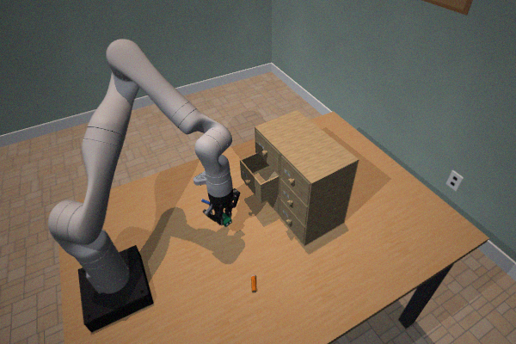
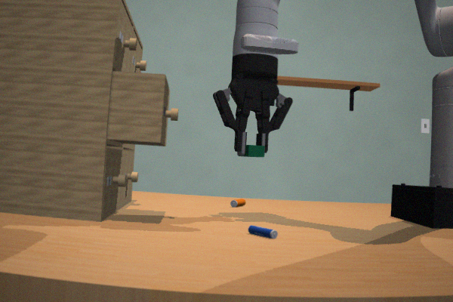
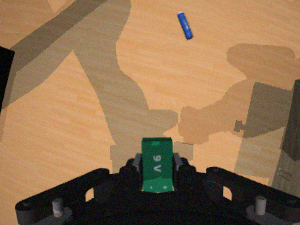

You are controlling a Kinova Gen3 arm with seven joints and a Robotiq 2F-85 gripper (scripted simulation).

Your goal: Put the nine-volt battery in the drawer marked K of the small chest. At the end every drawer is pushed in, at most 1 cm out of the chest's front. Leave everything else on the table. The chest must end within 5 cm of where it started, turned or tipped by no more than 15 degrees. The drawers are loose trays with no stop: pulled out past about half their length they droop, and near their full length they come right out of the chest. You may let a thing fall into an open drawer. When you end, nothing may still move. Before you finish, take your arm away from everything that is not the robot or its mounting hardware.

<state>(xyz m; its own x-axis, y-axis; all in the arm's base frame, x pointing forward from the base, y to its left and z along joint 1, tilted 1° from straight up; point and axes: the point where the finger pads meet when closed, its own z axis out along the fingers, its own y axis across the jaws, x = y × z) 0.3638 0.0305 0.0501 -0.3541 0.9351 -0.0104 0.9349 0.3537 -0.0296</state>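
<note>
The green nine-volt battery (image 1: 227,220) (image 2: 255,151) (image 3: 157,157) is held between the fingertips of my gripper (image 2: 252,146) (image 3: 157,162), which is shut on it, pointing down. Both are high above the table, in front of the small chest (image 1: 328,150) (image 2: 57,109) and clear of it. The chest stands upright with two columns of three drawers. The middle drawer (image 1: 267,188) (image 2: 137,107) of the left column in the top view is pulled partly out and looks level. Its inside shows no object where visible. The other drawers in view look pushed in. The drawers' label letters cannot be read now.
A blue cylindrical cell (image 1: 205,201) (image 2: 262,231) (image 3: 185,26) lies on the table (image 1: 344,275) (image 2: 151,260) below the gripper's far side. An orange cylindrical cell (image 1: 254,283) (image 2: 238,202) lies nearer the top camera. The open drawer juts towards the gripper.
</note>
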